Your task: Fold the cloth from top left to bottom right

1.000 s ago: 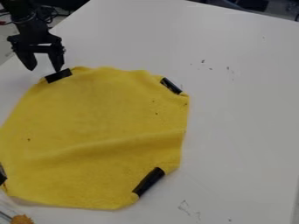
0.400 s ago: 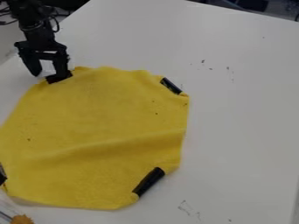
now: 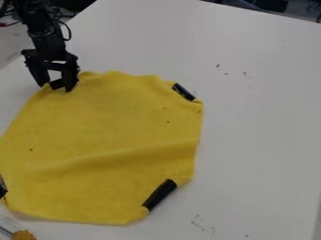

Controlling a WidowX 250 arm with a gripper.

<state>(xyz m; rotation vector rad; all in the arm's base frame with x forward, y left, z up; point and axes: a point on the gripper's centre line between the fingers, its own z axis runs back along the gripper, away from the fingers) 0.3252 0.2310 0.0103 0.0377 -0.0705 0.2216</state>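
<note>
The black gripper [image 3: 55, 88] is at the upper left, over the top-left corner of the yellow cloth [image 3: 113, 122]. Its two fingers stand apart, one on each side of the black tape [image 3: 57, 84] on that corner; whether they touch it I cannot tell. The cloth lies spread out with a low crease across its lower half. More black tape marks its upper-right corner [image 3: 183, 92], its lower-right corner [image 3: 159, 194] and its left edge.
The white table [image 3: 263, 117] extends to the right of the cloth and behind it. An orange-brown object [image 3: 24, 235] lies at the bottom-left corner of the view, beside something clear.
The gripper has moved right and down, from left of the taped corner to over it, with its fingers now on either side of the tape. The cloth looks unmoved.
</note>
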